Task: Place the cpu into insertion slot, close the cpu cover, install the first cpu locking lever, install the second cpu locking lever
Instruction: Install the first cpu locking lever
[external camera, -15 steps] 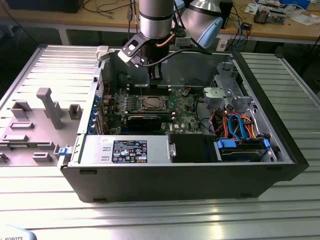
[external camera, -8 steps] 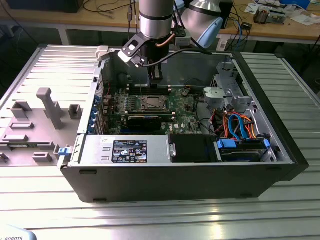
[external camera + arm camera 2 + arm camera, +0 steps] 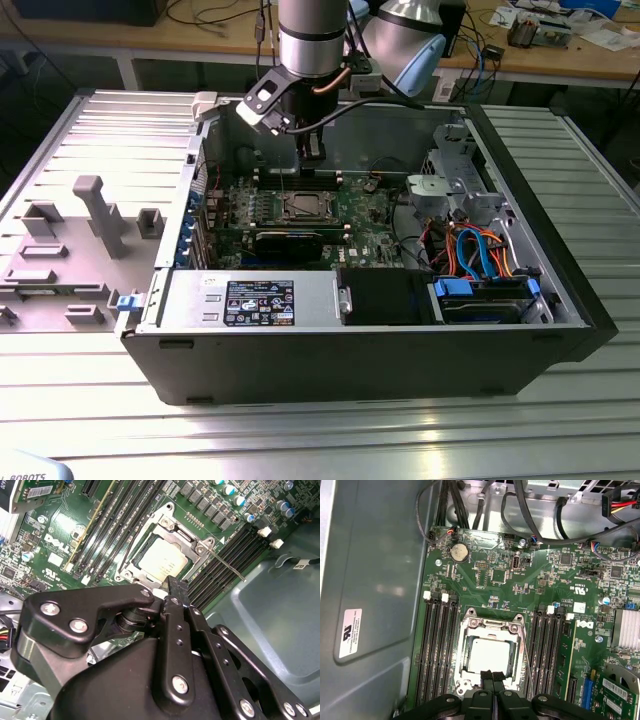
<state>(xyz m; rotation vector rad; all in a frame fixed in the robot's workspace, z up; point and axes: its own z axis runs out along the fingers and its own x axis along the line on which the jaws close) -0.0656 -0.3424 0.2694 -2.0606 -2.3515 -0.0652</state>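
Gripper, fingers together and empty, likely as a pushing tip, is hovering right above cpu sitting under cover.

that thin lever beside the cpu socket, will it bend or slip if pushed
Probably springy: the lever is a long thin metal rod with one free end. Likely slippery under a push, since it looks smooth and narrow.

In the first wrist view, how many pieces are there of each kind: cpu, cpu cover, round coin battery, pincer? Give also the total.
cpu: 1
cpu cover: 1
coin battery: 1
pincer: 1
Total: 4
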